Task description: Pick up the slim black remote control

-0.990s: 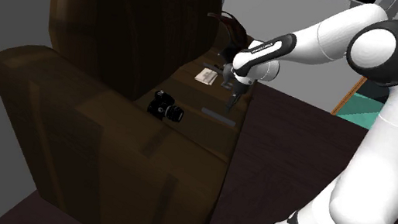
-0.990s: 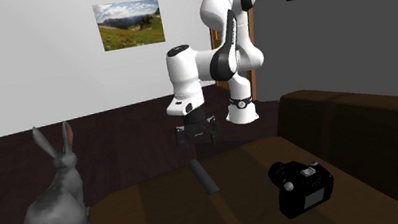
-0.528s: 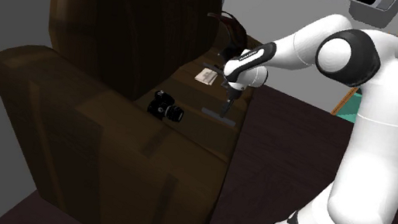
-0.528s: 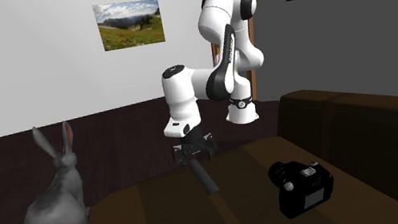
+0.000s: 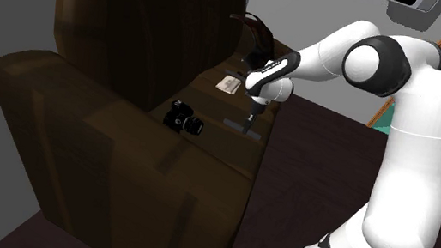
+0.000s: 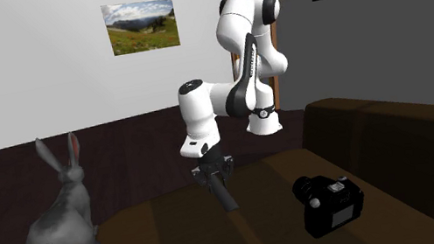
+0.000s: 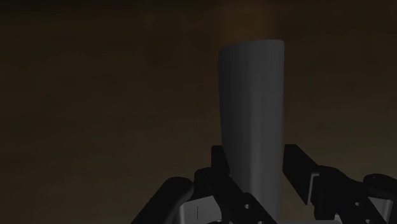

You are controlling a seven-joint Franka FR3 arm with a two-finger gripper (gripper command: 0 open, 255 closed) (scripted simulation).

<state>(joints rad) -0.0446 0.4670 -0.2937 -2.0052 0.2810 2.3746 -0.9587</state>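
**Gripper (image 6: 212,172) is pinching the remote (image 6: 224,195) near one end, so go easy on the lift**

Your gripper is down on the sofa seat (image 6: 169,230), fingers (image 7: 292,167) clamped against both long sides of the dark grey remote. It lies flat on the cushion, well apart from the camera (image 6: 332,203). Looks to me like you've grabbed it close to the end nearest the arm, so most of its length sticks out past the fingers. I'd raise it straight up and slowly, since a slim thing held off-centre can droop or twist. Watch the far tip. If it sags, set it down and grab nearer the middle.
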